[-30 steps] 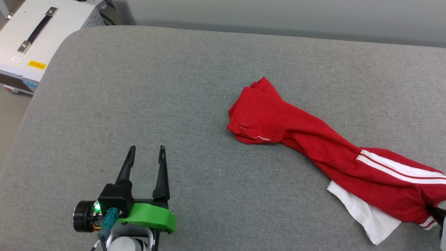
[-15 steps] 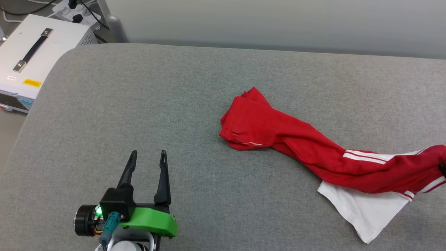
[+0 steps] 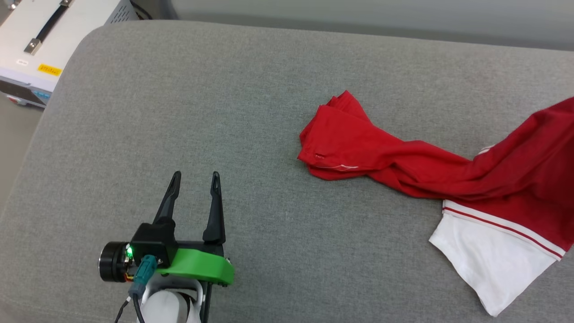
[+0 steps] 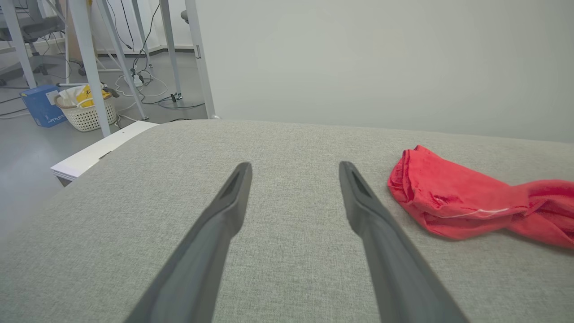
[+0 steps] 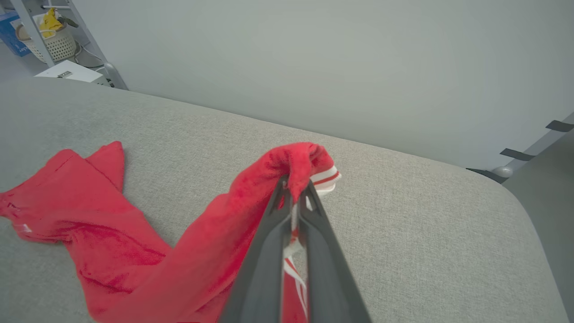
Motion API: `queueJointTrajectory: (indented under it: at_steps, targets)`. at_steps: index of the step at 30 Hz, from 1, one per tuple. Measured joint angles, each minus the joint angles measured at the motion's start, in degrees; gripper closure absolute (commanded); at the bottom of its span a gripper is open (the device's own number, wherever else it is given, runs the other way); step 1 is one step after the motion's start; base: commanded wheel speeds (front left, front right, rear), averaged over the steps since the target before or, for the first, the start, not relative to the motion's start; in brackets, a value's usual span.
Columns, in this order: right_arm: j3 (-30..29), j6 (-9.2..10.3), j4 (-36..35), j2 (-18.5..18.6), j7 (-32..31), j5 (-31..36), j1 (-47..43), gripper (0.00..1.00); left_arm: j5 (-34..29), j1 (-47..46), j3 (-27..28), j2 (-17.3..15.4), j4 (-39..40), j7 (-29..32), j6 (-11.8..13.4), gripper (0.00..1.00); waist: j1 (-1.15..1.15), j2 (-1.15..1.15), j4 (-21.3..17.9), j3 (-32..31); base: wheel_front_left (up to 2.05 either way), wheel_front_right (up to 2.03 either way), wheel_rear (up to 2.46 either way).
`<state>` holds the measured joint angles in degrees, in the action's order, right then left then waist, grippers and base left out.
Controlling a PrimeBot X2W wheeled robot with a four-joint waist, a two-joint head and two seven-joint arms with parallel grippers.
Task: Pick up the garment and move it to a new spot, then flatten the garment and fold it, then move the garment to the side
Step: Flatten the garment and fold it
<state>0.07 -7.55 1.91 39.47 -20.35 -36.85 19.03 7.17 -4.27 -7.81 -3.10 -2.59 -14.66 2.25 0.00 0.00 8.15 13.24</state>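
The garment (image 3: 403, 166), a red jersey with a white sleeve and red-white striped trim, lies crumpled across the right half of the grey padded table (image 3: 202, 112). Its right end rises off the surface toward the frame edge. In the right wrist view my right gripper (image 5: 295, 186) is shut on a bunched red fold of the garment (image 5: 215, 237) with striped trim, held above the table. My left gripper (image 3: 196, 178) hovers open over bare table at the lower left, well left of the garment (image 4: 453, 197), with nothing between its fingers.
A white equipment case (image 3: 40, 40) with a black handle sits off the table's far left corner. Beyond it, in the left wrist view, stand metal frame legs, a white basket (image 4: 85, 112) and a blue box (image 4: 40, 105). A plain wall runs behind the table.
My right gripper has lifted the garment's right end up off the table, so more of the white sleeve now shows and the cloth stretches. The head camera shifted. My left gripper stays open in place.
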Motion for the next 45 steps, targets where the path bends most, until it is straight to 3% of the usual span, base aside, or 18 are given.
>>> queueJointTrajectory:
  at_steps: [6,12,16,20,21,22,23,29,35,38,45]
  targets:
    - [1.91,0.00,18.42,-1.60,0.76,2.23,15.24,1.00,1.13,-2.91,-1.20,0.01,0.35,0.00,0.04,0.00,0.01,0.00,1.43,3.99,0.00,0.00,0.00]
    - [2.57,0.00,36.26,-2.46,0.68,6.34,21.06,1.00,1.91,-4.42,-2.24,0.01,0.55,0.00,0.60,0.00,0.01,0.00,3.22,7.29,0.00,0.00,0.00]
    - [2.33,0.00,44.92,-3.68,0.52,7.47,21.53,1.00,1.91,-4.43,-2.41,0.01,0.58,0.00,1.03,0.00,0.01,0.00,4.39,8.41,0.00,0.00,0.00]
    - [2.07,0.00,48.01,-4.30,3.55,7.36,22.58,1.00,1.88,-4.42,-2.21,0.01,0.48,0.00,1.10,0.00,0.01,0.00,4.60,8.40,0.00,0.00,0.00]
    - [2.14,0.00,48.32,-4.50,4.93,7.31,22.57,0.84,1.86,-4.42,-2.18,0.01,0.45,0.00,1.10,0.00,0.01,0.00,4.53,8.19,0.00,0.00,0.00]
    - [2.25,0.00,48.41,-4.60,6.69,7.24,22.53,0.52,1.78,-4.42,-2.12,0.01,0.38,0.00,1.10,0.00,0.01,0.00,4.43,7.89,0.00,0.00,0.00]
    - [2.40,0.00,48.34,-4.61,8.78,7.12,22.47,0.00,1.78,-4.42,-2.02,0.01,0.32,0.00,1.09,0.00,0.01,0.00,4.33,7.55,0.00,0.00,0.00]
    - [4.46,0.00,43.76,-3.28,20.82,6.82,19.57,0.00,1.34,-3.93,-1.05,0.01,0.04,0.00,1.02,0.00,0.01,0.00,3.64,4.92,0.00,0.00,0.00]
    - [8.09,0.00,33.00,-1.71,24.50,6.21,13.42,0.00,0.43,-1.35,-0.16,0.01,-0.11,0.00,0.89,0.00,0.00,0.00,2.45,1.65,0.00,0.00,0.00]
    - [10.15,0.00,24.99,-0.65,23.08,4.94,10.59,0.00,-0.03,-0.24,0.35,0.01,-0.13,0.00,0.51,0.00,0.00,0.00,1.69,0.15,0.00,0.00,0.00]
    - [12.44,0.00,4.55,2.90,11.11,2.20,2.09,0.00,-0.71,1.10,0.69,0.01,-0.10,0.00,0.00,0.00,0.00,0.00,0.10,-2.80,0.00,0.00,0.00]
